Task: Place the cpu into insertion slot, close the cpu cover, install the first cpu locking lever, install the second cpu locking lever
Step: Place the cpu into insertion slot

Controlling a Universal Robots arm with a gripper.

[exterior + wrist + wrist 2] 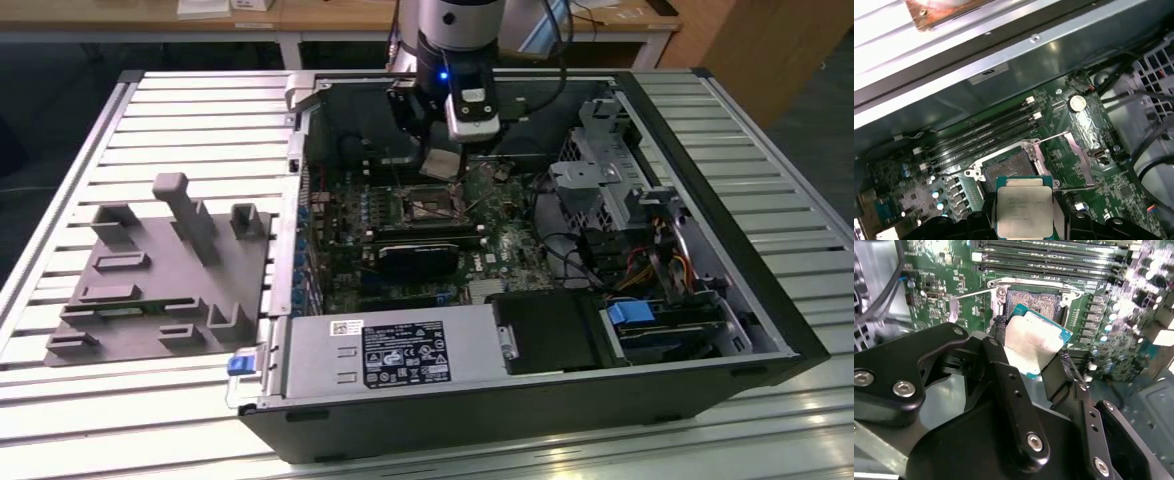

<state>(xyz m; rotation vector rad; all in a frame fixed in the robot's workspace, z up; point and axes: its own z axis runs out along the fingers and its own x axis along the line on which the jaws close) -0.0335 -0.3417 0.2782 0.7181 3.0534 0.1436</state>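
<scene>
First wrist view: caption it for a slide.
Black gripper holds the silvery square cpu close to the black-framed square insertion slot.

- Satin silvery-grey metal atop the small flat square cpu (1022, 209).
- Smooth, faintly glossy black finish on the jointed gripper (1034, 347), with shiny steel screws.
- Ribbed pale metal for the slatted table (174, 120).
- Matt grey plastic on the moulded fixture block (160, 270).

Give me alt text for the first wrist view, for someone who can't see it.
A black gripper holds a flat, square, silvery-topped cpu close to the open, dark-centred square insertion slot on a green motherboard, with dark memory slots beside it.
</scene>
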